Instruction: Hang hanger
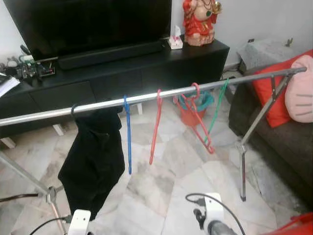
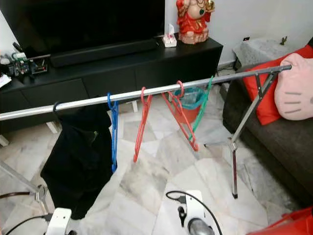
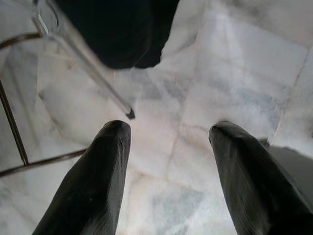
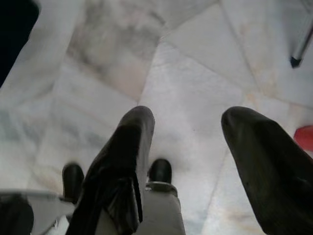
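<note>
A silver rail [image 1: 146, 98] of a clothes rack runs across the room, rising toward the right. From left to right it carries a black garment [image 1: 93, 156] on a dark hanger, a blue hanger [image 1: 128, 139], a red hanger [image 1: 155, 129], a second red hanger [image 1: 199, 122] turned aslant, and a green hanger [image 1: 217, 107]. Both arms hang low under the rail, wrists at the bottom edge [image 1: 79, 223] [image 1: 212, 213]. My left gripper [image 3: 168, 129] is open over the marble floor near the garment's hem, holding nothing. My right gripper [image 4: 188, 117] is open above bare floor, also holding nothing.
A black TV console [image 1: 122, 73] with a television, a tissue box [image 1: 175, 41] and a red statue [image 1: 199, 19] stands behind the rail. A dark sofa [image 1: 288, 142] with red and pink cushions is at right. A red bucket [image 1: 195, 105] and the rack legs [image 1: 243, 171] stand on the floor.
</note>
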